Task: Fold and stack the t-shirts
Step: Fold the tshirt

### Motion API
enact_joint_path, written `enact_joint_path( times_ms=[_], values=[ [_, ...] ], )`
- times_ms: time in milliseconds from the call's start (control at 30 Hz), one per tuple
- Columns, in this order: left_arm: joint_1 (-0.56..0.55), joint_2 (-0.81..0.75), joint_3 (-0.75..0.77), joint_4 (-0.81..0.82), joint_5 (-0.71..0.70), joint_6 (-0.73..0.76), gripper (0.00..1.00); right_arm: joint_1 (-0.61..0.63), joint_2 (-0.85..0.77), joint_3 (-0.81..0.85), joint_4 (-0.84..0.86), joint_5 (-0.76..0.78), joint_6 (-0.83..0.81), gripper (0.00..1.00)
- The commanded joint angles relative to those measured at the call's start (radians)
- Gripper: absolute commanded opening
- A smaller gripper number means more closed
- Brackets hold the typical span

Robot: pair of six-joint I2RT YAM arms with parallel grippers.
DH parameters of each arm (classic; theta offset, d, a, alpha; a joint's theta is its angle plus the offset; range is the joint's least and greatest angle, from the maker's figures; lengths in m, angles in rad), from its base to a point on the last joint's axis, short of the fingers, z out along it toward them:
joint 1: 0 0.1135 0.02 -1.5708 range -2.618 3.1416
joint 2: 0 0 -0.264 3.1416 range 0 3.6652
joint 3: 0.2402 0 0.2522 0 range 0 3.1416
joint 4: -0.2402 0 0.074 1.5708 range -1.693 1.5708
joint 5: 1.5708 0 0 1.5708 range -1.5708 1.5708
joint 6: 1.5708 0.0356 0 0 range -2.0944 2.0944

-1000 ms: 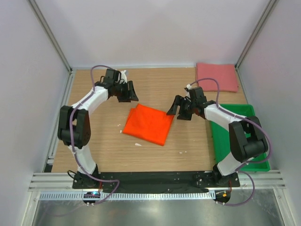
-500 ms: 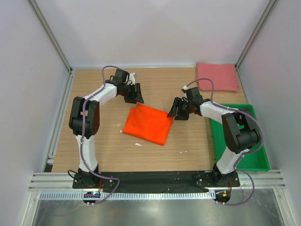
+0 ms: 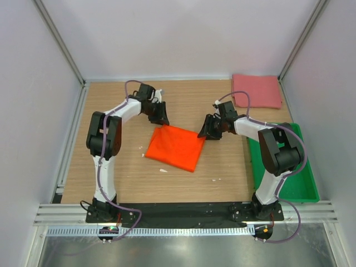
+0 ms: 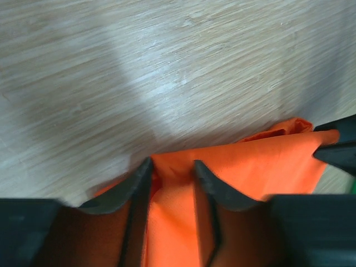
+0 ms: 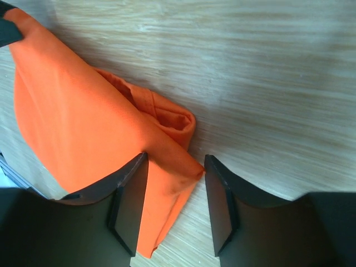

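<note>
Right wrist: orange t-shirt corner between jaws

The orange t-shirt is matt cloth, the table smooth grained wood, the tray glossy plastic.

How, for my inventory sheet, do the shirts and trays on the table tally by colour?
Orange t-shirt: 1
Pink-red t-shirt: 1
Green tray: 1
Total: 3

The left gripper and right gripper reach low toward each other, jaws partly apart.
</note>
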Motion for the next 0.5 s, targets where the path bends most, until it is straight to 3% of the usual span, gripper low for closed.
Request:
enact_joint_path(
  times_ms=[0,67,100,167,267,467],
  values=[
    [-0.006,0.014,0.056,-0.014,0.026,0.009,0.33,-0.004,0.005,0.050,0.025,-0.015,-0.022,0.46],
    [-0.006,0.024,0.077,-0.012,0.020,0.012,0.18,-0.003,0.013,0.057,0.022,-0.028,-0.028,0.40],
    [-0.006,0.026,0.088,-0.026,0.018,0.011,0.02,-0.003,0.013,0.062,0.025,-0.034,-0.029,0.27],
    [-0.006,0.005,0.099,-0.034,0.009,0.003,0.00,-0.003,0.010,0.070,0.022,-0.045,-0.029,0.13],
    [-0.006,-0.052,0.069,-0.051,-0.035,-0.029,0.00,-0.003,-0.007,0.087,-0.007,-0.054,-0.028,0.02],
    [-0.006,-0.362,-0.178,-0.069,-0.129,-0.104,0.00,0.040,-0.153,0.100,-0.089,-0.065,-0.003,0.02]
  ],
)
